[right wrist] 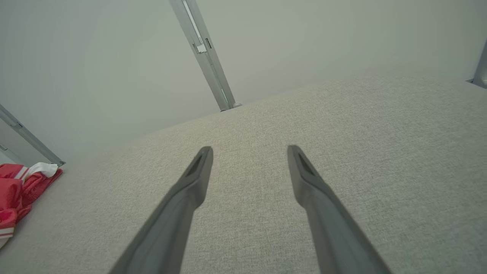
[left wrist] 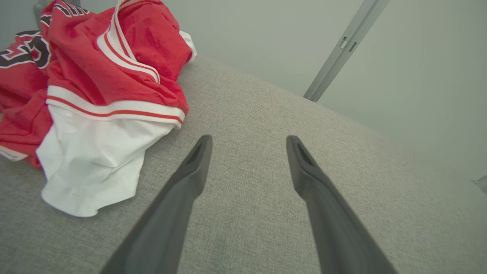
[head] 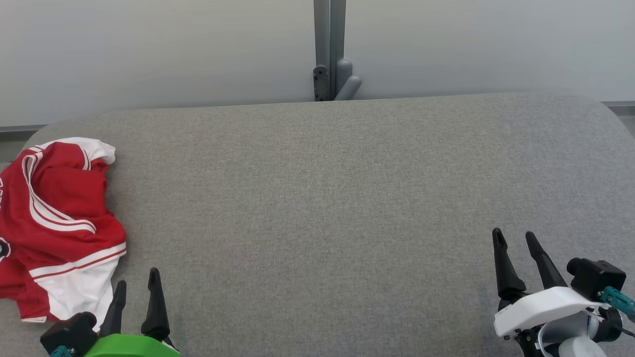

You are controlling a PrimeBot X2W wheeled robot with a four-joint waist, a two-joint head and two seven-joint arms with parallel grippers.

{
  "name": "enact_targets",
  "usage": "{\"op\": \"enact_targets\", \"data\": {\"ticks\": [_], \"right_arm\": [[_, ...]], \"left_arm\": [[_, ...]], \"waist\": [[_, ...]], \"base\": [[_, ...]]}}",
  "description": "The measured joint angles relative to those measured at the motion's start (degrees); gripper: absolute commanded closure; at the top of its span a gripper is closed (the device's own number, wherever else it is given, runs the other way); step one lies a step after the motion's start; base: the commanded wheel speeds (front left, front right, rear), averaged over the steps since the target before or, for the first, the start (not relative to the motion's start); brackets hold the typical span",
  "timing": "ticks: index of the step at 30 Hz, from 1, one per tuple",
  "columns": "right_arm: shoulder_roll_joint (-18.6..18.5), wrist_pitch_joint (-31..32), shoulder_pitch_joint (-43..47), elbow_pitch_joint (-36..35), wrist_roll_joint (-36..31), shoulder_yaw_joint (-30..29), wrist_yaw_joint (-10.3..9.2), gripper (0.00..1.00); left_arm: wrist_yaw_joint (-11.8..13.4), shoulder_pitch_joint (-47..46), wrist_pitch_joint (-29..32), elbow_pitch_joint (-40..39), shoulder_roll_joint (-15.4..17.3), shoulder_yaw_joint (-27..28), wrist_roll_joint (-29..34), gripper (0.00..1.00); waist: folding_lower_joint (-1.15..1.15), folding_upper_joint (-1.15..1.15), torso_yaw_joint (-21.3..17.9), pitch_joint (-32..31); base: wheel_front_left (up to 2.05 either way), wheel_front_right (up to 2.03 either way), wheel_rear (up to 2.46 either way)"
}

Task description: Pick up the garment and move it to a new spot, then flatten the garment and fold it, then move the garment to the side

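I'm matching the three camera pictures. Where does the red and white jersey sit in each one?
Head view: jersey at the left edge of the table.
Left wrist view: jersey at upper left.
Right wrist view: jersey at the left edge, low.
Shared landmark: the grey post behind the table.

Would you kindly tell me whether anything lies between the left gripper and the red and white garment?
Nothing visible does: the open left gripper sits close beside the garment, with just grey fabric surface between them.
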Motion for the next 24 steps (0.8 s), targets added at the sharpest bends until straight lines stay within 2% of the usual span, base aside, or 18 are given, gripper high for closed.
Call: {"op": "enact_targets", "data": {"ticks": [24], "right_arm": [[0.4,-3.3,1.1,0.4,-13.9,-0.7,0.01,0.0]], "left_arm": [[-0.7,1.4,-3.3,-0.9,-1.0,1.2,14.2,0.0]], "waist": [[0.0,0.0,-0.5,-0.1]], "base": [[0.0,0.0,0.0]]}}
